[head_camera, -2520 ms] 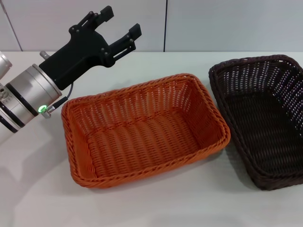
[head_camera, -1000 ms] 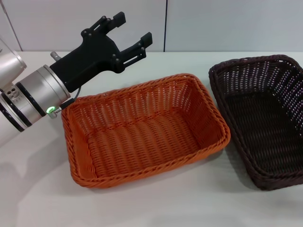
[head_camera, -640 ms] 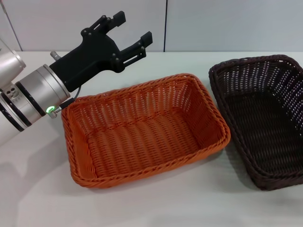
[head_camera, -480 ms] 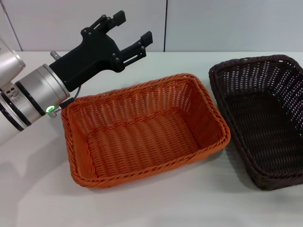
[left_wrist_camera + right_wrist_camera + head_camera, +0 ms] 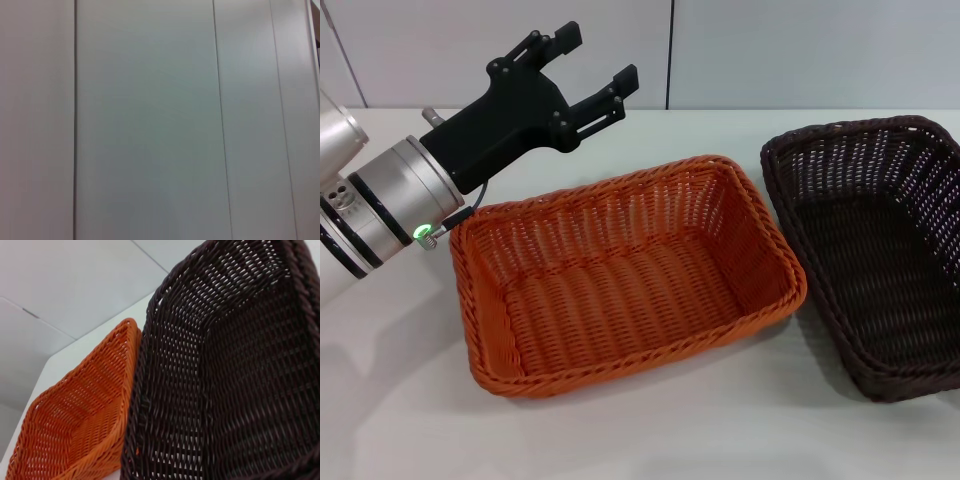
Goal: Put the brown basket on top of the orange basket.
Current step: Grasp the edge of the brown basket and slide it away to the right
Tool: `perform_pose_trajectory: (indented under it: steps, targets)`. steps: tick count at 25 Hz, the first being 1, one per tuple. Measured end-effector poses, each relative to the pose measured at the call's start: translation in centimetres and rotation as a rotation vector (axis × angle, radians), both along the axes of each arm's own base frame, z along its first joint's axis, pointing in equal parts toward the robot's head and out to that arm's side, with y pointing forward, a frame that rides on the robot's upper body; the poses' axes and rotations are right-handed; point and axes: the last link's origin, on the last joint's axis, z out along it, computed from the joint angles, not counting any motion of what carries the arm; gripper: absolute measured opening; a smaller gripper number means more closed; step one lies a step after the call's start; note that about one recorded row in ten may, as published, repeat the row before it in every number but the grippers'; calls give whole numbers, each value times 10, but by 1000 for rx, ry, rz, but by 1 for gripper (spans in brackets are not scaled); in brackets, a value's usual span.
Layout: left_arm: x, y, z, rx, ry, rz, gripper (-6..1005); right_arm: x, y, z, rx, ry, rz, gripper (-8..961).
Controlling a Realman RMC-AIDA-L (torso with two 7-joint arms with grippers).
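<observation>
The orange basket [image 5: 620, 275] sits empty at the middle of the white table. The brown basket [image 5: 880, 250] sits empty on the table just right of it, their rims close together. My left gripper [image 5: 595, 55] is open and empty, raised in the air above the orange basket's far left corner. The right wrist view looks down into the brown basket [image 5: 235, 375] from close by, with the orange basket [image 5: 75, 425] beside it. My right gripper is not in view. The left wrist view shows only wall panels.
The white table [image 5: 400, 400] runs back to a pale panelled wall [image 5: 800, 50]. The brown basket reaches the right edge of the head view.
My left gripper has moved to the right and slightly down, toward the orange basket's far side, still open. The baskets have not moved.
</observation>
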Motion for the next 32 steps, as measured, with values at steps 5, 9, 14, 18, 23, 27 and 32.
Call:
perform_pose_trajectory:
  steps: [5, 9, 14, 18, 23, 27, 32]
  targets:
    - [0, 0, 0, 2, 4, -2, 842, 1, 1, 1, 12, 1, -4, 821]
    - [-1, -1, 0, 2, 5, -1, 842, 2, -1, 7, 48, 1, -5, 820]
    - [-2, -3, 0, -3, -4, 0, 843, 4, 2, 16, 107, -4, -8, 822]
    - [-4, -5, 0, -4, -9, 1, 843, 9, 7, 21, 149, -24, -25, 820]
    - [-5, -7, 1, -6, -17, 0, 843, 15, 14, 27, 195, -59, -50, 820]
    - [-7, -9, 1, -14, -26, 7, 843, 22, 18, 32, 231, -83, -73, 821]
    - [-10, -12, 3, -15, -35, 15, 843, 29, 21, 36, 248, -81, -94, 821]
